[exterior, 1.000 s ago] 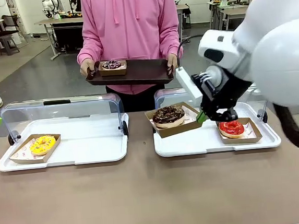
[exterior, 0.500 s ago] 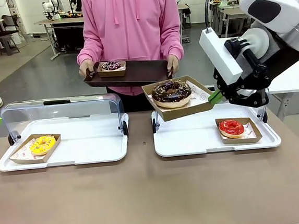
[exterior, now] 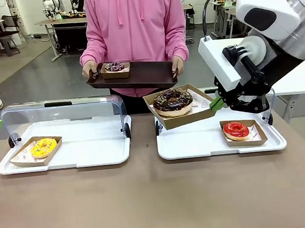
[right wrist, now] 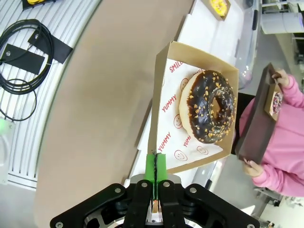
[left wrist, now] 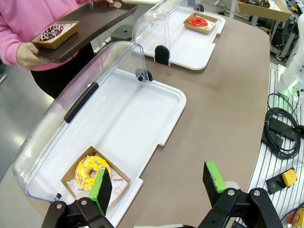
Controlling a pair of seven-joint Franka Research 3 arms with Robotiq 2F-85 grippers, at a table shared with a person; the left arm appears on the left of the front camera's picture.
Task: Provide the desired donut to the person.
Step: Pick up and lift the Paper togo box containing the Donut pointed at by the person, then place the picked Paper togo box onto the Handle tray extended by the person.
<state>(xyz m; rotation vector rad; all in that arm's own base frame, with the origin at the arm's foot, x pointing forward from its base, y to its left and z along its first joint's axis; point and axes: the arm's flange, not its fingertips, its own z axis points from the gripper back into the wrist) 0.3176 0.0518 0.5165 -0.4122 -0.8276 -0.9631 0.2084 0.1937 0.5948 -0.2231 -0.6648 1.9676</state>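
Right pincer (exterior: 216, 104) pressed together on the rim of a cardboard tray (exterior: 182, 118), chocolate donut (exterior: 172, 100) aloft, tilted, between the white tray (exterior: 198, 144) and the person's brown tray (exterior: 149, 74). Left pincer (left wrist: 159, 187) spread, idle over the worktop (left wrist: 228, 95). Tray looks light and floppy; an edge grip probably lets it sag, so the soft donut may slide.

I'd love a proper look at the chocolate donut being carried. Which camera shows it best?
The right wrist view: the chocolate donut lies close up in its cardboard tray, whose edge the right hand pinches. The front view shows it smaller, from the side. The left wrist view catches a far-off sliver.
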